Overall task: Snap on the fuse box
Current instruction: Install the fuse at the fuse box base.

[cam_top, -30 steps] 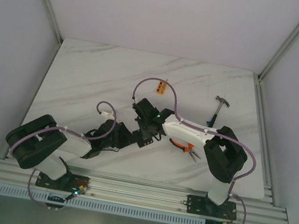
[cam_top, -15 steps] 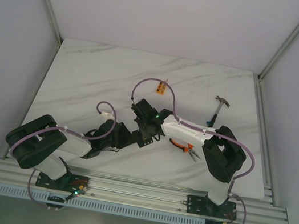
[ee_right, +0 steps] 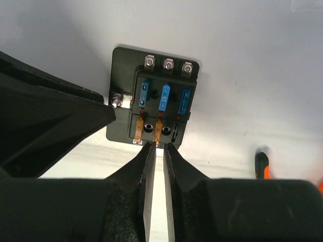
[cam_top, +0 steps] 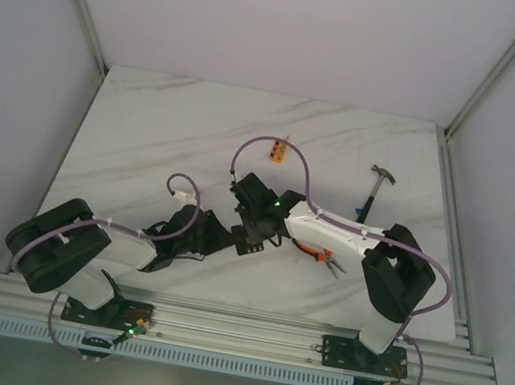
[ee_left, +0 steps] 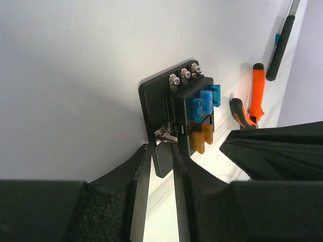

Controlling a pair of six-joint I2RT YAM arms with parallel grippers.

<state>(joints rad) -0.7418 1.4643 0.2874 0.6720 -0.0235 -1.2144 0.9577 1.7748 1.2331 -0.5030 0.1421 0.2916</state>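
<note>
The fuse box [ee_left: 194, 108] is a black block on a flat black base plate, with blue and orange fuses on its face; it also shows in the right wrist view [ee_right: 161, 103]. In the top view both grippers cover it. My left gripper [ee_left: 161, 148] is shut on the left edge of the base plate, beside a small screw. My right gripper [ee_right: 158, 147] is shut to a thin slit. Its tips touch the box's near edge at an orange fuse [ee_right: 157, 132]. In the top view the left gripper [cam_top: 228, 234] and right gripper [cam_top: 252, 236] meet at the table's middle.
Orange-handled pliers [cam_top: 319, 253] lie just right of the grippers, also in the left wrist view [ee_left: 256, 96]. A hammer [cam_top: 376, 186] lies farther right at the back. A small orange block [cam_top: 279, 151] sits behind the grippers. The table is white marble [cam_top: 146, 143].
The right arm has shifted slightly right and toward the near edge, its gripper staying at the fuse box. The left arm has hardly moved.
</note>
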